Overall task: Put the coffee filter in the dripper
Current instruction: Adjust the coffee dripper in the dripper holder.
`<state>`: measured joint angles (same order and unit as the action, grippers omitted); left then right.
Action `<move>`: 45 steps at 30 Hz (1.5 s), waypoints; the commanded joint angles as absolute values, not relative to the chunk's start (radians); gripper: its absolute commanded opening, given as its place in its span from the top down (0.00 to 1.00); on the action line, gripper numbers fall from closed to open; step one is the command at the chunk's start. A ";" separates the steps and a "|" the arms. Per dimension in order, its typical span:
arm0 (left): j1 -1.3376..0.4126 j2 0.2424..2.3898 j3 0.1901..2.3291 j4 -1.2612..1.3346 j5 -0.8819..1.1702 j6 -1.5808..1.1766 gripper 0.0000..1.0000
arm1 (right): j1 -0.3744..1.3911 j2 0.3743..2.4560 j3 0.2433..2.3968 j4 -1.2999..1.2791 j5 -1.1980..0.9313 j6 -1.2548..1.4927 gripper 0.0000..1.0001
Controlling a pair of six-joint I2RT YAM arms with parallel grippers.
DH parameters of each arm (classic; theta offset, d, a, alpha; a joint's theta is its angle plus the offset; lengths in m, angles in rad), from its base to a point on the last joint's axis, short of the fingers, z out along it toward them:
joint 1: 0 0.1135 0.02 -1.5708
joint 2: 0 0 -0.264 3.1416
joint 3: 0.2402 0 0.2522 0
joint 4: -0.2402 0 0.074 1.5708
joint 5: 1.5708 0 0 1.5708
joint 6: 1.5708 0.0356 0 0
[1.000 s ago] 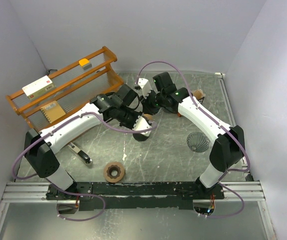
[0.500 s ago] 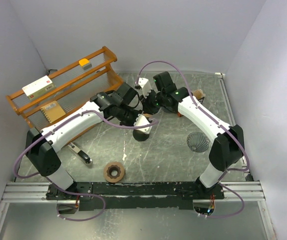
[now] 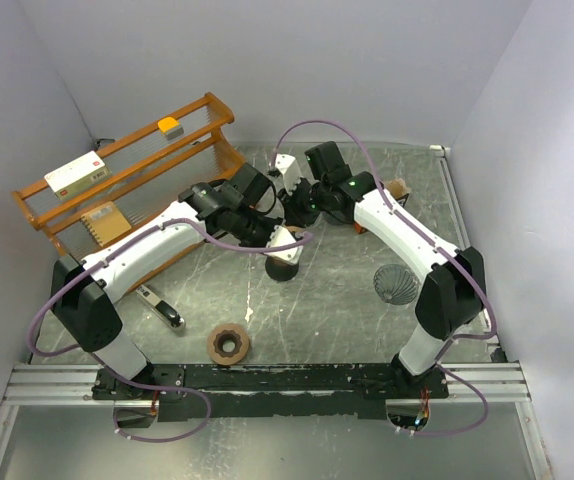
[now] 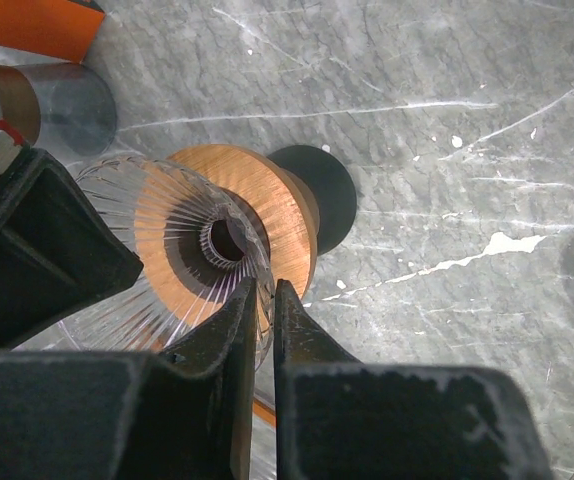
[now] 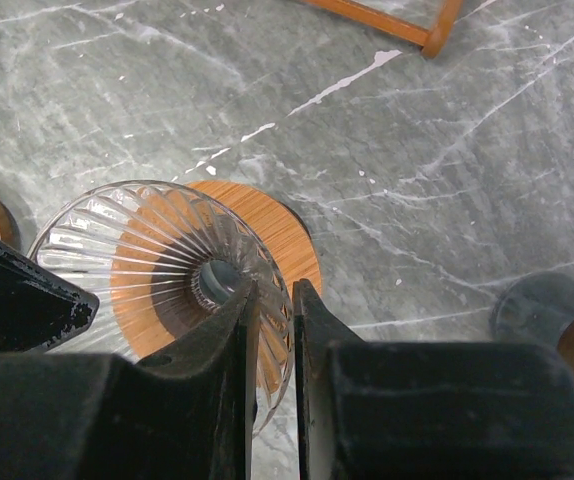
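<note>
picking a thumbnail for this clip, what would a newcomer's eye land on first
Both arms meet over the middle of the marbled grey table, their jaws shut on the rim of a clear ribbed glass dripper with an orange-brown wooden collar. Next comes the orange wooden rack at the far left, then a dark ribbed cone standing alone on the right.

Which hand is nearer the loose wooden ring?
Left. The left hand pinches the glass dripper rim just beyond the wooden ring; the right hand pinches the dripper's far side, farther off.
</note>
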<state>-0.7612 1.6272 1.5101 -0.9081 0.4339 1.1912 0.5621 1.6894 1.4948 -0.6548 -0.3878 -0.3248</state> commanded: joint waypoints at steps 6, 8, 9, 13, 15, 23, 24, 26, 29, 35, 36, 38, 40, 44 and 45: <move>-0.734 1.671 1.533 -0.943 0.388 1.147 0.74 | 0.564 1.792 1.550 -0.891 -0.289 -0.383 0.77; -0.735 1.666 1.540 -0.931 0.376 1.147 0.71 | 0.565 1.797 1.584 -0.906 -0.289 -0.383 0.75; -0.734 1.664 1.543 -0.924 0.368 1.144 0.69 | 0.565 1.800 1.601 -0.913 -0.288 -0.382 0.74; -0.734 1.658 1.561 -0.908 0.359 1.143 0.63 | 0.565 1.808 1.650 -0.933 -0.278 -0.383 0.71; -0.734 1.656 1.573 -0.901 0.357 1.140 0.60 | 0.564 1.809 1.669 -0.942 -0.273 -0.382 0.69; -0.734 1.640 1.606 -0.878 0.353 1.129 0.49 | 0.563 1.849 1.814 -1.007 -0.279 -0.366 0.59; -0.733 1.638 1.608 -0.878 0.351 1.127 0.48 | 0.563 1.854 1.835 -1.016 -0.281 -0.364 0.57; -0.734 1.631 1.611 -0.874 0.345 1.122 0.46 | 0.563 1.867 1.875 -1.031 -0.285 -0.358 0.56; -0.735 1.612 1.615 -0.865 0.345 1.097 0.44 | 0.562 1.876 1.925 -1.052 -0.282 -0.355 0.55; -0.718 1.556 1.612 -0.850 0.403 1.047 0.29 | 0.539 1.842 1.943 -1.068 -0.292 -0.353 0.54; -0.708 1.545 1.610 -0.848 0.424 1.038 0.26 | 0.531 1.832 1.940 -1.070 -0.298 -0.352 0.54; -0.681 1.521 1.598 -0.837 0.462 1.025 0.22 | 0.508 1.808 1.935 -1.071 -0.325 -0.352 0.53; -0.637 1.493 1.582 -0.817 0.515 1.004 0.21 | 0.483 1.789 1.930 -1.074 -0.356 -0.354 0.53; -0.564 1.466 1.560 -0.759 0.617 0.918 0.21 | 0.436 1.754 1.898 -1.072 -0.400 -0.359 0.53; -0.551 1.464 1.558 -0.737 0.631 0.880 0.22 | 0.426 1.743 1.884 -1.067 -0.414 -0.356 0.53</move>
